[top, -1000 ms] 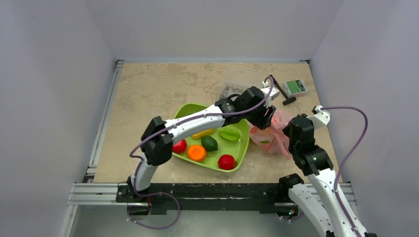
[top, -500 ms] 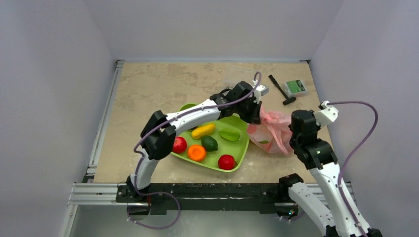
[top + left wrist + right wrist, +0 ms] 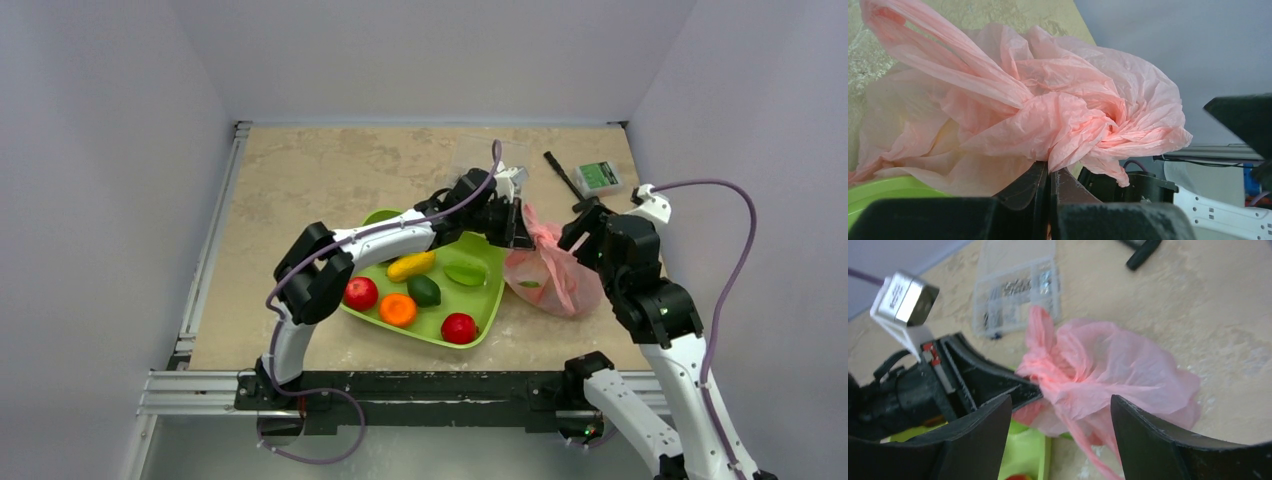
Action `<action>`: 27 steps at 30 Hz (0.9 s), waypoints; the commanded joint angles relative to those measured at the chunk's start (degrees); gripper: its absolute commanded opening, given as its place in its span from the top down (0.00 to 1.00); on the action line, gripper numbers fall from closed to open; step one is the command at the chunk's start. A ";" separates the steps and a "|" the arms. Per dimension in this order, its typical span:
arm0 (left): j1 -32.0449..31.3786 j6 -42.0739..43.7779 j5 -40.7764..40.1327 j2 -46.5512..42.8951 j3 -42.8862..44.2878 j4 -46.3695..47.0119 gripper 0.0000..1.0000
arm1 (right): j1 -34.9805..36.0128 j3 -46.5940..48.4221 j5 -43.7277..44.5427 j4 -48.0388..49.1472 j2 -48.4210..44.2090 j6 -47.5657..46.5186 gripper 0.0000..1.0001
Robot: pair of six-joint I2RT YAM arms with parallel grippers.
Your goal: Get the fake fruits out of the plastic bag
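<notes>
The pink plastic bag (image 3: 555, 278) lies crumpled just right of the green tray (image 3: 492, 300). My left gripper (image 3: 521, 224) is shut on the bag's gathered top, and in the left wrist view the film (image 3: 1048, 110) bunches out above the closed fingertips (image 3: 1040, 172). My right gripper (image 3: 580, 228) hovers open at the bag's right side; in the right wrist view the bag (image 3: 1118, 365) sits between and beyond its spread fingers (image 3: 978, 432). A green shape (image 3: 530, 284) shows faintly through the bag's wall. The other fake fruits lie in plain view on the tray.
On the tray lie two red fruits (image 3: 360, 293), an orange one (image 3: 398, 310), a dark green one (image 3: 424, 290), a stubby yellow one (image 3: 411, 265) and a green piece (image 3: 465, 272). A clear parts box (image 3: 1015, 287), a black tool (image 3: 568, 182) and a small green box (image 3: 600, 176) sit at the back.
My left gripper closed on the bag's top and drew it slightly left. My right gripper opened, let the bag go and shifted toward the back.
</notes>
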 commanded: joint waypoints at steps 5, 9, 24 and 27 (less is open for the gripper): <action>-0.57 -2.69 -0.81 -6.33 -3.65 6.73 1.00 | -0.11 -8.86 -15.08 5.81 -0.56 7.80 0.21; -0.74 -1.70 -1.23 -7.02 -4.08 5.17 1.00 | -0.10 -10.13 -7.68 6.57 2.17 12.36 0.17; -1.65 1.73 -2.75 -7.63 -4.79 2.54 1.00 | -0.12 -14.81 -0.61 12.82 0.07 13.19 0.33; -1.65 1.79 -2.63 -7.85 -5.02 2.45 1.00 | -0.12 -15.10 -0.19 13.70 0.57 12.31 0.47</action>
